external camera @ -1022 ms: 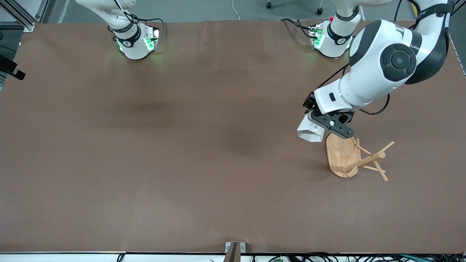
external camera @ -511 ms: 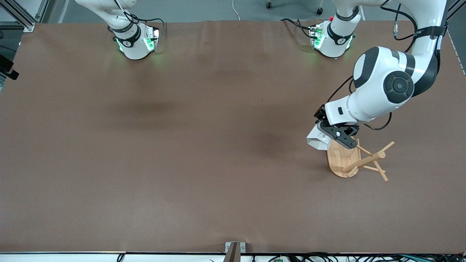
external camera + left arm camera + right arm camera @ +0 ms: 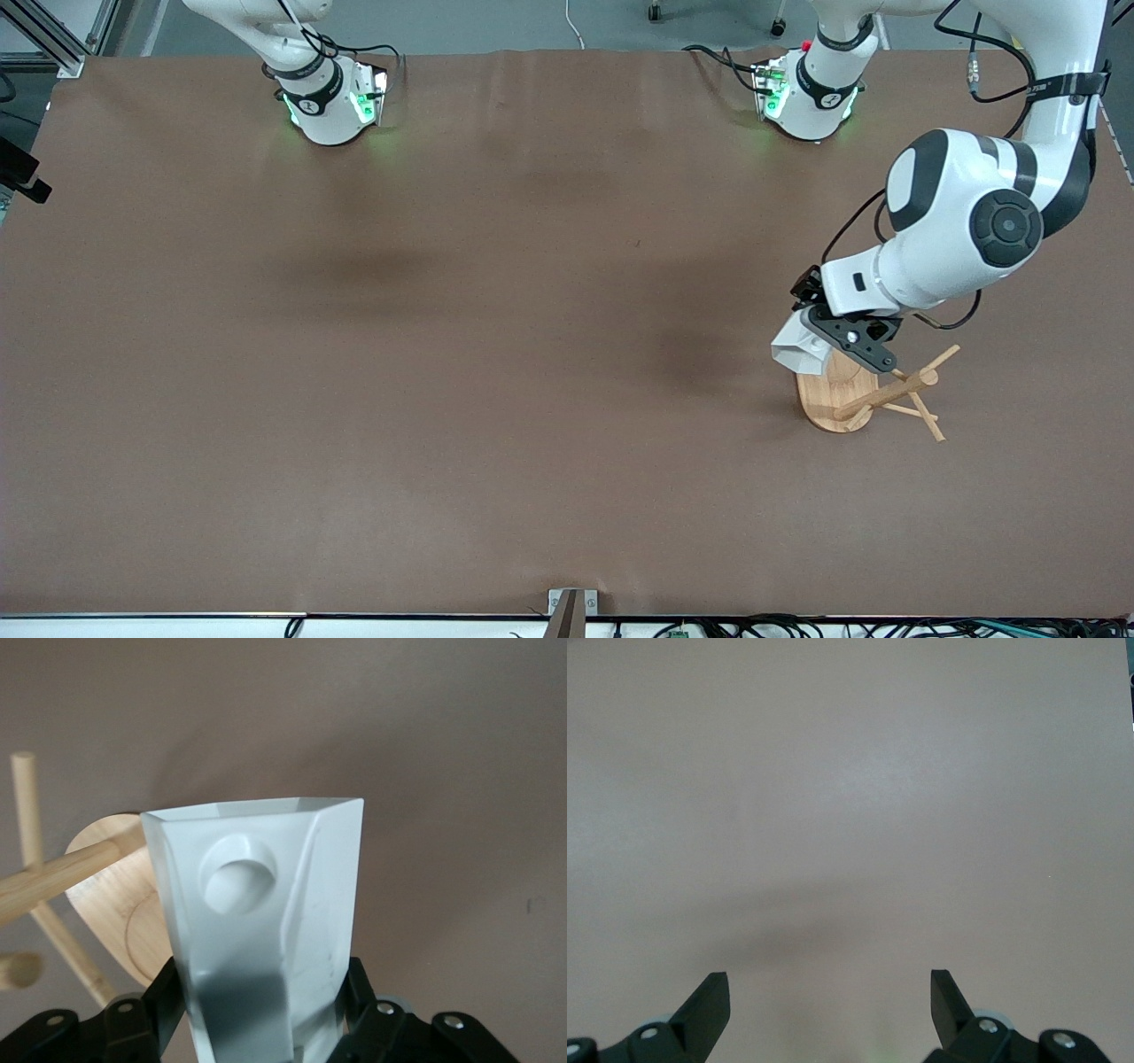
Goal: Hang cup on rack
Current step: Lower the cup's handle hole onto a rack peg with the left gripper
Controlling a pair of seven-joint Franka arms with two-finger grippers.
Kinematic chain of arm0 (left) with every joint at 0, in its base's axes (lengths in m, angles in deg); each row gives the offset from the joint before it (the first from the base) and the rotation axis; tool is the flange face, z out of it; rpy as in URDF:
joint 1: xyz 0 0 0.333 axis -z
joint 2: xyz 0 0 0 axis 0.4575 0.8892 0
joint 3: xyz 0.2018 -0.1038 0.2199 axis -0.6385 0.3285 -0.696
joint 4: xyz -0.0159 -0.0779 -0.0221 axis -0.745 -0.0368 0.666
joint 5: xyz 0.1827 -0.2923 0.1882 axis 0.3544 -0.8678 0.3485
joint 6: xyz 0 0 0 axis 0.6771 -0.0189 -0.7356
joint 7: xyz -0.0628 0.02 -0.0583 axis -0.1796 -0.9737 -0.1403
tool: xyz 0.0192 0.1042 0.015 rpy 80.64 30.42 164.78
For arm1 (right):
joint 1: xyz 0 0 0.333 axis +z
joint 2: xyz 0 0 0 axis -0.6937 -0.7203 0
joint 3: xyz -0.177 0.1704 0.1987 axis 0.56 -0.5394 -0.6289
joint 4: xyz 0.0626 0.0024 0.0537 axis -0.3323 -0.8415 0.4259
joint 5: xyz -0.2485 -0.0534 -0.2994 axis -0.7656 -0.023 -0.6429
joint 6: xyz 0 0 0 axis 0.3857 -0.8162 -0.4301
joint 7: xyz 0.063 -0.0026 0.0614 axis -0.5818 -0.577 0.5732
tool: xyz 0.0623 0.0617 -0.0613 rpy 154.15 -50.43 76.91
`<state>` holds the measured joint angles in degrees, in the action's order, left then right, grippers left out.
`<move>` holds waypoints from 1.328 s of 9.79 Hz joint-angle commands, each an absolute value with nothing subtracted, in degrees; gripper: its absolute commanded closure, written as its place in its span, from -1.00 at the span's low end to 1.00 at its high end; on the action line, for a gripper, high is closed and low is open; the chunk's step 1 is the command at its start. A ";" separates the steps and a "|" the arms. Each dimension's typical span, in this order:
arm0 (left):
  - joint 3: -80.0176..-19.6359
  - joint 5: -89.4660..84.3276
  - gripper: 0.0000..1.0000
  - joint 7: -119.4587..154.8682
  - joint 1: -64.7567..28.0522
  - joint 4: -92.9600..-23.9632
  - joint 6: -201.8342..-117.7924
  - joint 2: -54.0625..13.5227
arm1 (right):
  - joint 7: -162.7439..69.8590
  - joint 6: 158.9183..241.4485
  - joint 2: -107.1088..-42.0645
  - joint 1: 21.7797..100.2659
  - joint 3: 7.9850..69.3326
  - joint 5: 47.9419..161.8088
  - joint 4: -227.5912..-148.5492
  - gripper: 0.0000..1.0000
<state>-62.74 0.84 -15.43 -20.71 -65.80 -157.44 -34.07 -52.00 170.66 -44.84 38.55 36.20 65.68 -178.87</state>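
Tabletop (image 3: 443, 399) brown, spanning the front view from the right arm's end to the left arm's end. Right arm waiting near its base, its hand out of the front view. Right gripper (image 3: 830, 997) seen only in the right wrist view, fingers spread wide with bare tabletop between them, holding nothing. Toward the left arm's end, left gripper (image 3: 837, 337) up in the air over the base of rack (image 3: 873, 394), fingers closed on cup (image 3: 800, 348), gripping it by the sides. Cup white and faceted, tilted, rim edge over the tabletop just beside the rack's oval base. In the left wrist view, round hole in the cup's (image 3: 261, 930) handle tab facing the camera, black fingers (image 3: 146, 1014) pressed on both flanks. Rack (image 3: 106, 904) just beside the cup there, pegs apart from the hole.
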 commanded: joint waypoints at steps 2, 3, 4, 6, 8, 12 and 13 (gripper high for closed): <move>-64.19 -0.17 0.98 -16.78 -20.46 -67.56 -159.45 -33.59 | -52.35 169.73 -47.52 35.23 33.31 66.71 -174.92 -1.00; -64.72 -0.17 0.98 -16.96 -20.46 -67.21 -159.63 -33.33 | -52.79 168.95 -47.43 35.31 33.30 66.80 -175.18 -1.00; -64.72 -0.17 0.98 -17.31 -20.46 -67.03 -159.89 -33.06 | -52.71 168.07 -47.43 35.40 33.30 66.80 -175.27 -1.00; -65.68 -0.17 0.98 -17.49 -20.55 -66.86 -160.86 -32.71 | -52.70 168.23 -47.43 35.31 33.39 66.80 -175.36 -1.00; -66.65 -0.17 0.98 -19.41 -20.37 -66.94 -161.83 -31.83 | -52.62 168.32 -47.43 35.22 33.56 66.80 -175.36 -1.00; -68.85 -4.99 0.98 -19.42 -20.37 -66.94 -161.83 -31.65 | -52.09 168.15 -47.52 34.96 33.74 66.80 -175.44 -1.00; -68.86 -5.79 0.98 -19.42 -20.37 -66.94 -161.92 -31.57 | -52.09 168.15 -47.52 34.96 33.74 66.89 -175.44 -1.00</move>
<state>-68.05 -3.98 -18.11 -20.79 -65.85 -160.74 -32.59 -52.06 169.04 -47.01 36.28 34.49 65.74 -176.58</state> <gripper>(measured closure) 0.260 0.000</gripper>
